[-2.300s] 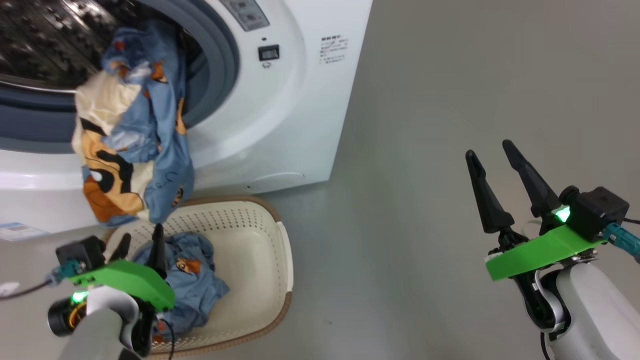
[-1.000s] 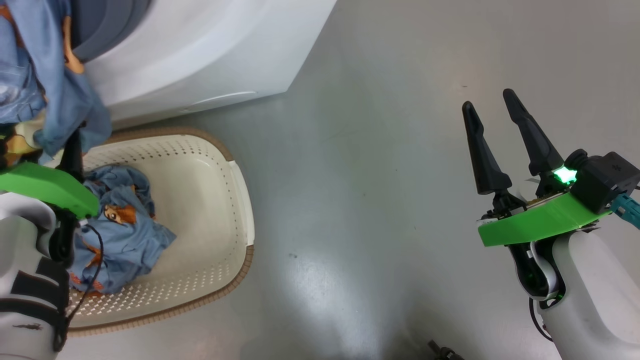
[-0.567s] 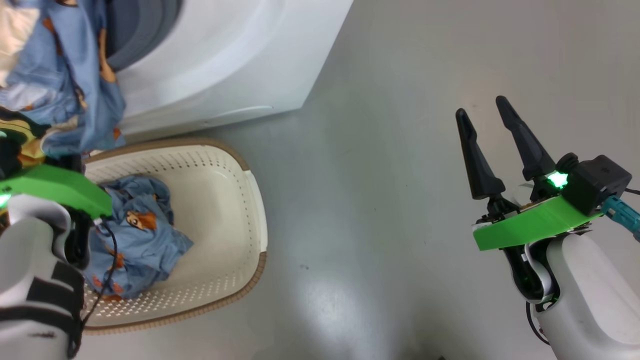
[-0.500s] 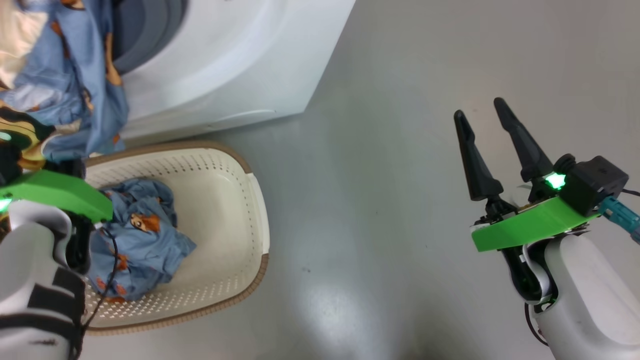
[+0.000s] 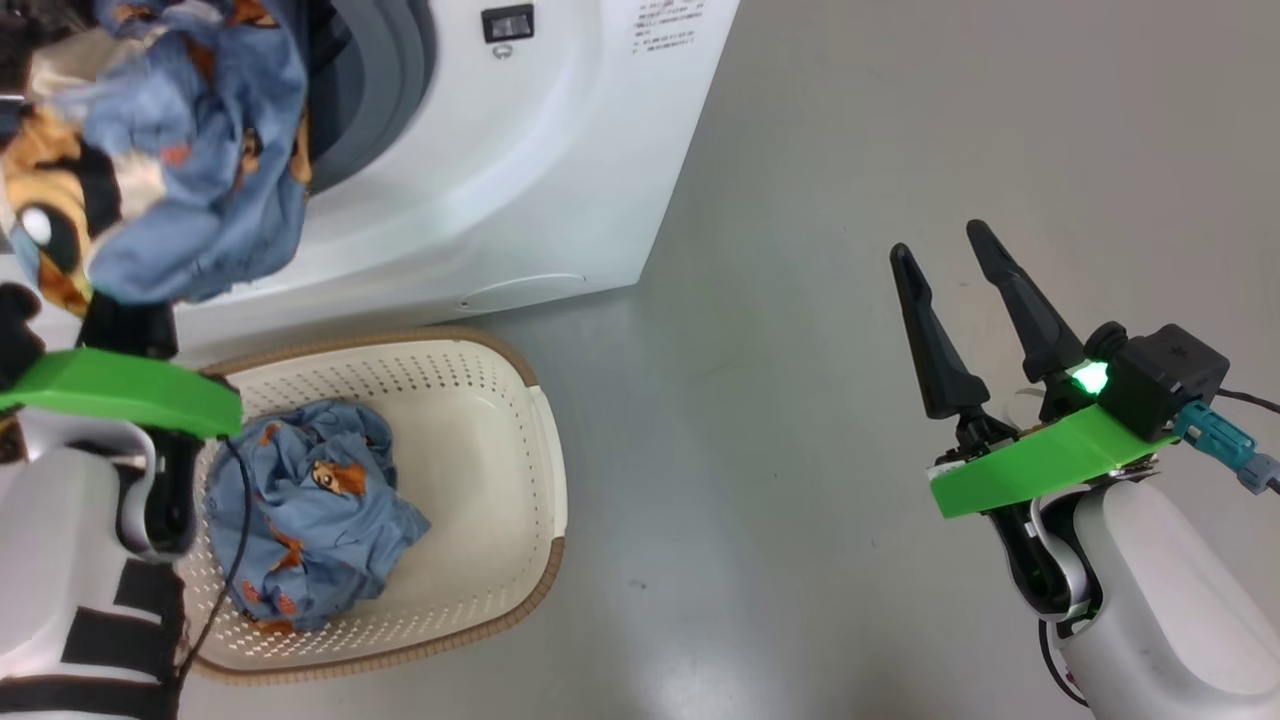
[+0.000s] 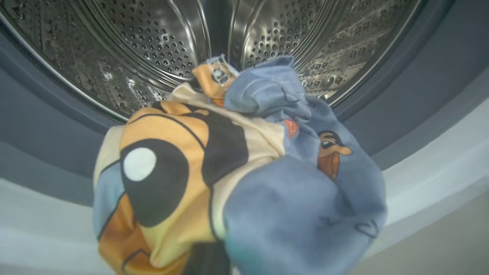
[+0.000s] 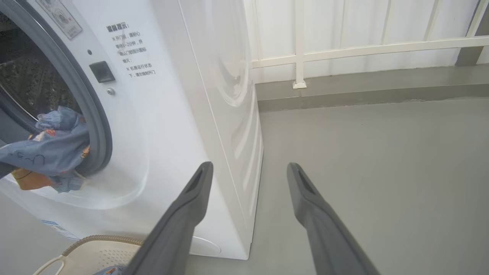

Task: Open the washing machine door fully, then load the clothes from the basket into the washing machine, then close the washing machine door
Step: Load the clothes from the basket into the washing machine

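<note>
1. Left claw: closed tight. Its fingers are buried under a bundle of clothes, which looks pinched between them. I judge this a grip, though the contact itself is hidden.
2. Bundle position: at the mouth of the washing machine, draped across the grey door ring. A blue tail hangs outside, so it is not inside yet.
3. Key relation: the drum lies straight ahead along the left claw's fingers, just beyond the bundle. The next move, as I judge it, is to push forward along that axis over the lip and then let go.
4. Right claw: spread wide and empty, over bare floor well to the right of the machine. The left arm is clearly nearer.
5. Basket: on the floor just in front of the machine, below the left arm. The remaining clothes lie crumpled in its left half.
6. Risk: the hanging tail may snag on the ring.
</note>
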